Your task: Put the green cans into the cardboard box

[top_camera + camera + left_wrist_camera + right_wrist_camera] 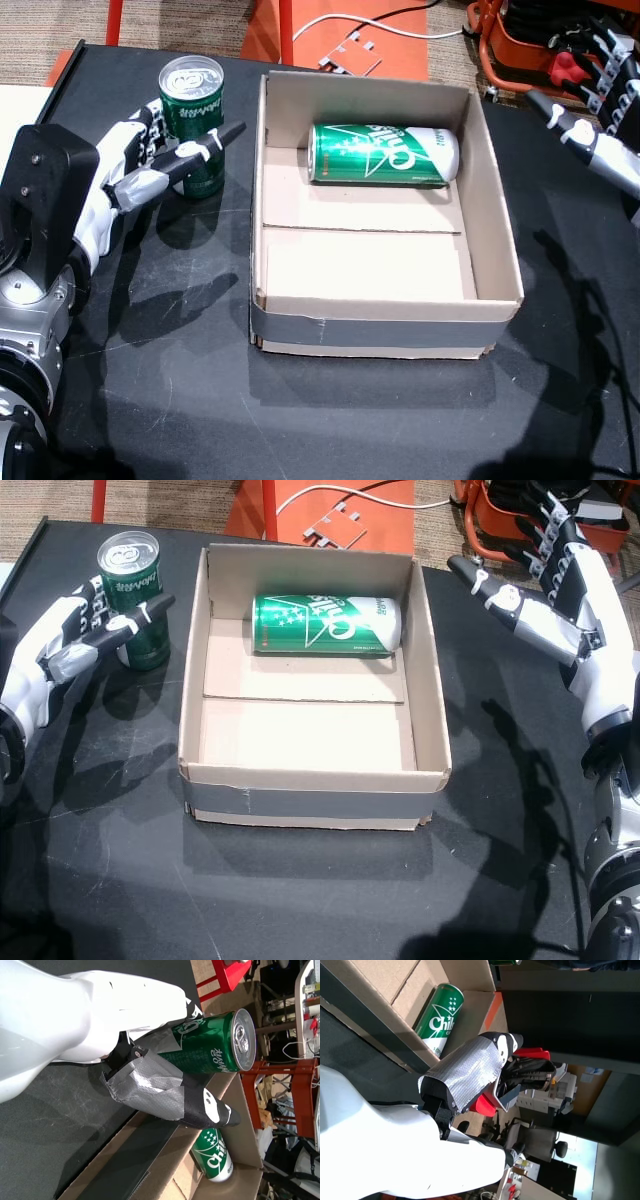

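A green can [192, 95] [130, 570] stands upright on the black table just left of the cardboard box [380, 325] [310, 800]. My left hand [140, 170] [70, 640] is open around it, thumb across its front and fingers behind. The left wrist view shows this can [215, 1047] between the thumb and the palm of the left hand [100, 1015]. A second green can [383, 153] [325, 625] [439, 1017] lies on its side at the far end inside the box. My right hand [590, 130] [545, 610] [465, 1072] hovers open beyond the box's far right corner, holding nothing.
Orange equipment [520, 50] and a white cable [350, 20] sit on the floor past the table's far edge. Red legs [113, 20] stand at the back left. Bare black table [300, 420] stretches in front of the box and to its right.
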